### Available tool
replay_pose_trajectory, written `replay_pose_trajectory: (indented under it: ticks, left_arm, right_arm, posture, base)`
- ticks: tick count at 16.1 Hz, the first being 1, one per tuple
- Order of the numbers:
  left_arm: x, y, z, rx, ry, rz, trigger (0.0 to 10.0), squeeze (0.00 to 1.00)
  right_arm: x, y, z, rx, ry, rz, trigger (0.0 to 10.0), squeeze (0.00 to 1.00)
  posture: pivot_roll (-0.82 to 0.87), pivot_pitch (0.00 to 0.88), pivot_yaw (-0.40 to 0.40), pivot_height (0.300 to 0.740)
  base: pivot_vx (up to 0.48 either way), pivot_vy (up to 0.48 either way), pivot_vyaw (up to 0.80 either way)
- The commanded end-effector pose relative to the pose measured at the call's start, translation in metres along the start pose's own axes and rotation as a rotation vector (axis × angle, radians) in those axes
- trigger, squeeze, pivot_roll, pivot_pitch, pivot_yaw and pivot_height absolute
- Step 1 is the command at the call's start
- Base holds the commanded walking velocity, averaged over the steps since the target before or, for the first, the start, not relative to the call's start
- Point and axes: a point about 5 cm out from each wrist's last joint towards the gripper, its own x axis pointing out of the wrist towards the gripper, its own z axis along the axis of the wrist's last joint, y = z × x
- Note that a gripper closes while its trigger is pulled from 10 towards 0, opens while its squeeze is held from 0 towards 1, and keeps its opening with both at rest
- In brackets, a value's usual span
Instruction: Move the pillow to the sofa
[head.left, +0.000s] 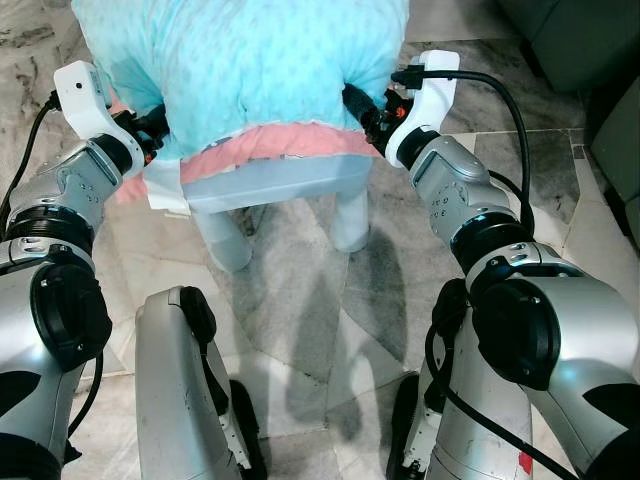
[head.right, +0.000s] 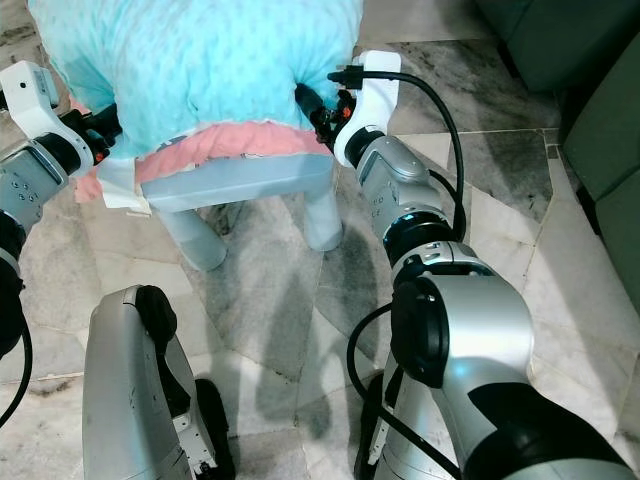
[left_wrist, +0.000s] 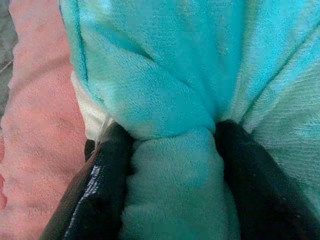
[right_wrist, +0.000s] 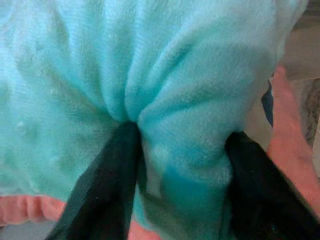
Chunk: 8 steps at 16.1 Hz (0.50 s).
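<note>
A fluffy turquoise pillow (head.left: 245, 60) rests on a small stool covered by a pink cloth (head.left: 270, 142). My left gripper (head.left: 155, 128) grips the pillow's left side and is shut on a fold of its plush; its fingers (left_wrist: 95, 185) pinch the fabric. On the pillow's right side my right gripper (head.left: 362, 108) is likewise shut on a bunch of plush, its fingers (right_wrist: 102, 185) pressed into it. A dark grey-green sofa (head.left: 575, 40) edge stands at the far right.
The pale stool (head.left: 270, 185) stands on a grey marble floor (head.left: 320, 300) straight ahead, its legs (head.left: 350, 220) below the seat. My own legs (head.left: 185, 390) fill the lower part of the head views. Open floor lies between the stool and the sofa.
</note>
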Motion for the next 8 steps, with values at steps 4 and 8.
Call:
replay_pose_trajectory:
  ticks: [4,8]
  left_arm:
    - [-0.001,0.0032,-0.0144,0.005,0.045,0.008,0.0,0.0]
    - [-0.0007,0.003,-0.0118,0.022,0.015,0.011,0.0,0.0]
  right_arm:
    - [-0.0002,0.0071,-0.015,0.012,0.045,0.032,0.0,0.0]
    - [0.001,0.0074,-0.0093,0.008,0.018,0.034,0.0,0.0]
  posture:
    - [0.02,0.413,0.038,0.365]
    - [0.02,0.415,0.037,0.365]
  base:
    - [0.0,0.0,0.0]
    - [0.0,0.0,0.0]
